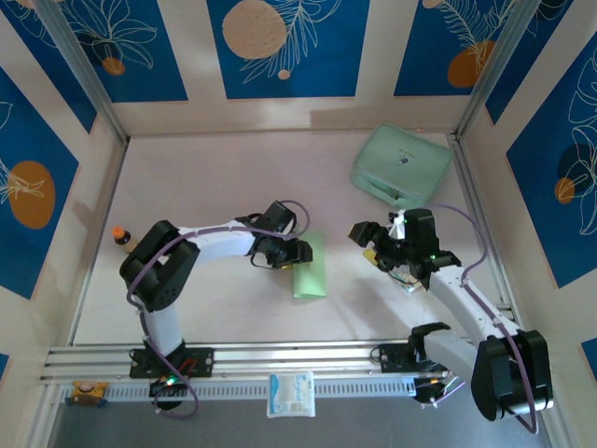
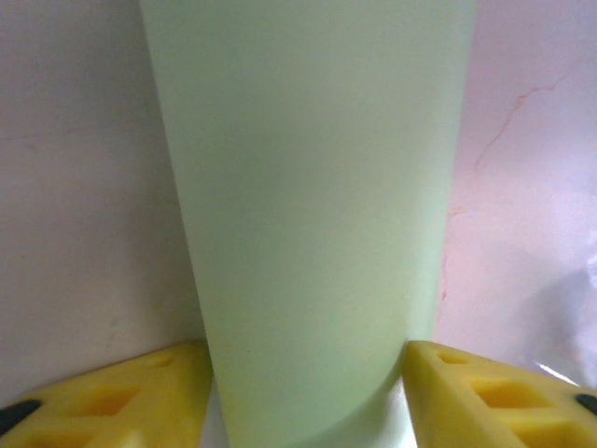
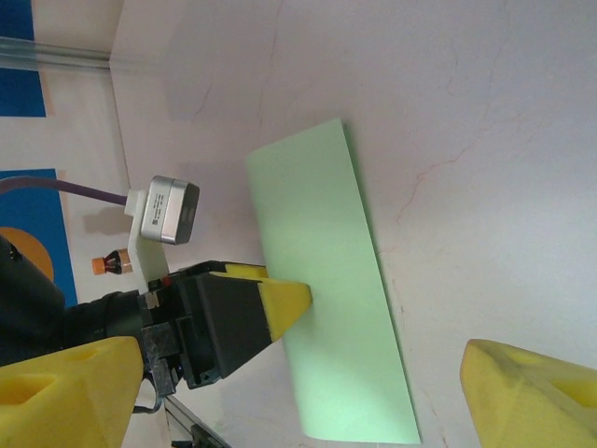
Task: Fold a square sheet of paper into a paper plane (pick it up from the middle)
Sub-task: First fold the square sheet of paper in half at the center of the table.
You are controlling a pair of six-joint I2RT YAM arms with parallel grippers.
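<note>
Pale pink table (image 1: 215,177), with white and blue walls around it, carries both arms at its near edge. Left gripper (image 1: 297,253) is low over the middle of the table, over the paper (image 1: 312,271). Its yellow fingers (image 2: 140,392) stand partly apart. In the left wrist view the paper runs up between them, with its sides just at their inner tips; they straddle it and do not pinch it. In the right wrist view one of these fingers has its tip on the edge of the paper.

The paper is a light-green narrow rectangle. It lies on the table with its long side running from near to far.

Right gripper (image 1: 375,245) hovers to the right of the paper, apart from it. Its jaws are wide apart and nothing is between them.

Farther out, a mint case (image 1: 401,166) lies near the far right corner. A small bottle (image 1: 120,237) with an orange cap stands by the left wall, beside the left arm. A white-and-blue packet (image 1: 291,394) lies on the near rail, between the two bases.
</note>
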